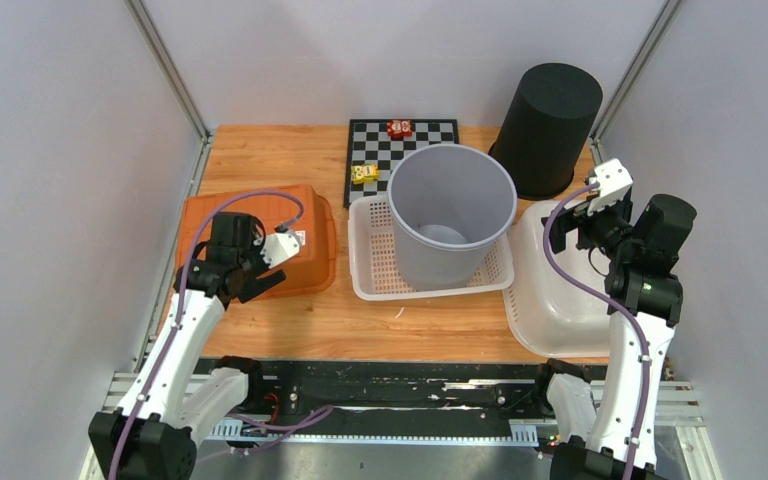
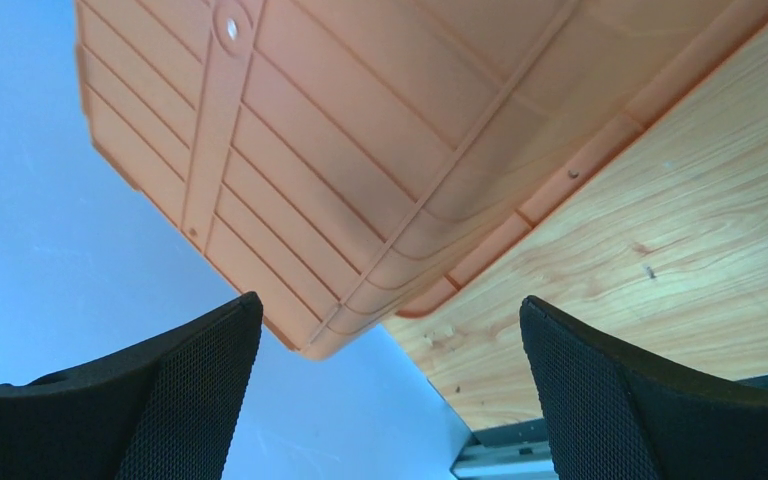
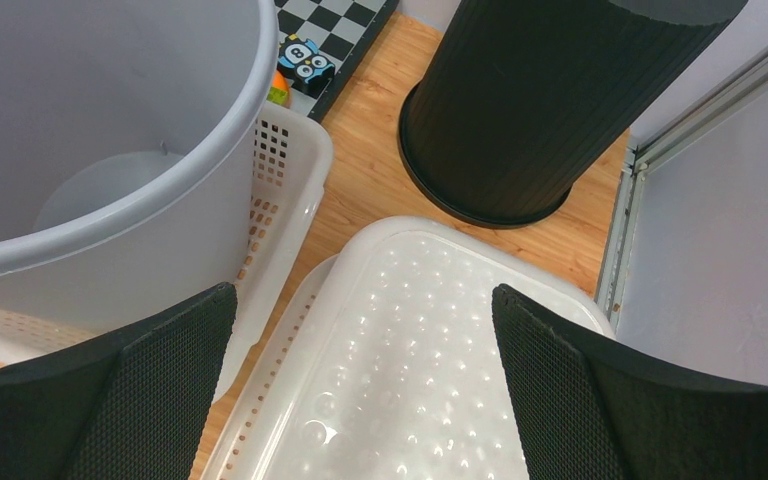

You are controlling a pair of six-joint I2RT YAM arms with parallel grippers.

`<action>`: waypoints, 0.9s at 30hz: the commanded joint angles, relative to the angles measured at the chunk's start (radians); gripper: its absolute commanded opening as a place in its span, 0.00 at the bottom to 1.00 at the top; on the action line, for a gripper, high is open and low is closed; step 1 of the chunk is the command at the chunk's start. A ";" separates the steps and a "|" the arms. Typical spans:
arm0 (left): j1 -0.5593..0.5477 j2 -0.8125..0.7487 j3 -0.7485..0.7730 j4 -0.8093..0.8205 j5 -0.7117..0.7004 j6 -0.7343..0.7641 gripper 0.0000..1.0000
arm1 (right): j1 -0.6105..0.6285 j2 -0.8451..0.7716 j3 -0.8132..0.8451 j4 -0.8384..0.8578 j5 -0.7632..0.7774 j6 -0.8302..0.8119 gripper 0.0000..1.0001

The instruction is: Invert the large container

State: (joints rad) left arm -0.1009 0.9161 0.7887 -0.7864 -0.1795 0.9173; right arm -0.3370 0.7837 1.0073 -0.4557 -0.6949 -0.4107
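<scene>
Left gripper (image 2: 388, 305) is spread wide, holding nothing, by the flipped orange bin (image 1: 305, 255). Right gripper (image 3: 362, 292) gapes too, over the upturned white tub (image 1: 550, 300). Big grey bucket (image 1: 450, 215) sits mouth-up in the white basket (image 1: 372, 280), mid-table.

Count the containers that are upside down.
3: the orange bin at the left, the black bin at the back right, and the white tub at the near right. The grey bucket and white basket are upright.
</scene>
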 commanded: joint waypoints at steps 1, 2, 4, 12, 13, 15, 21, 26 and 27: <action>0.094 0.063 0.006 0.030 0.021 -0.004 1.00 | -0.016 -0.015 -0.013 0.018 -0.035 0.011 1.00; 0.132 0.076 0.005 0.038 0.035 0.008 1.00 | -0.016 -0.015 -0.014 0.017 -0.037 0.012 1.00; 0.168 0.090 -0.005 0.066 0.046 0.030 1.00 | -0.016 -0.015 -0.013 0.018 -0.038 0.010 1.00; 0.196 0.162 -0.055 0.202 0.017 0.102 0.99 | -0.016 -0.011 -0.015 0.019 -0.041 0.010 1.00; 0.197 0.172 -0.052 0.215 0.018 0.105 0.98 | -0.015 -0.011 -0.016 0.019 -0.041 0.011 1.00; 0.197 0.200 -0.038 0.234 0.026 0.109 0.96 | -0.015 -0.011 -0.014 0.019 -0.042 0.012 1.00; 0.197 0.277 0.005 0.286 0.037 0.136 0.89 | -0.016 -0.009 -0.014 0.020 -0.043 0.012 1.00; 0.198 0.344 0.046 0.318 0.030 0.154 0.86 | -0.015 -0.008 -0.012 0.020 -0.043 0.014 1.00; 0.197 0.358 0.057 0.323 0.028 0.153 0.86 | -0.016 -0.008 -0.012 0.020 -0.045 0.016 1.00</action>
State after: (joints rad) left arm 0.0902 1.2327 0.7879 -0.5411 -0.1619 1.0481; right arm -0.3370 0.7826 1.0039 -0.4553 -0.7109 -0.4103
